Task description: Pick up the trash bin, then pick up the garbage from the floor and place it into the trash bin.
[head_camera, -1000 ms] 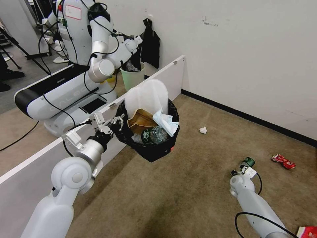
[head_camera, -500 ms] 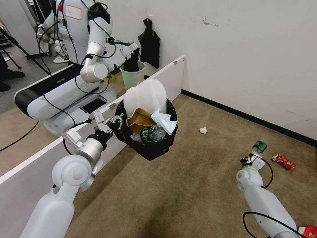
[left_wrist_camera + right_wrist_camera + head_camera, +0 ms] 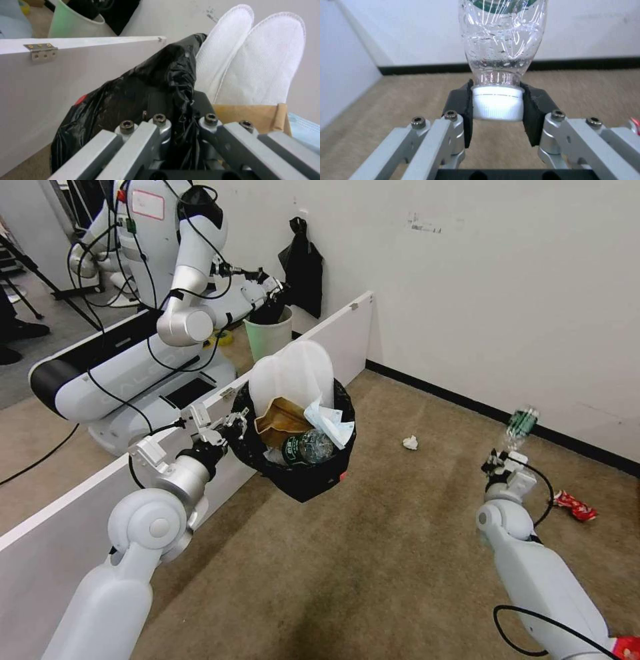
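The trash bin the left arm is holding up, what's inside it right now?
In the trash bin, held by the left gripper: two white slippers standing up, a brown paper bag, a pale blue mask and a green-labelled bottle. Anything beneath them is covered.

Head camera high, facing forward and down over carpet (image 3: 373, 553), left wrist camera tight behind trash bin (image 3: 140, 100) rim, right wrist camera tight behind bottle (image 3: 501, 50) cap, both shared with head view

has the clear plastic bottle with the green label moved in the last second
Yes. The clear plastic bottle with the green label, clamped by its white cap in the right gripper, has risen from beside the crushed red can to up against the black baseboard.
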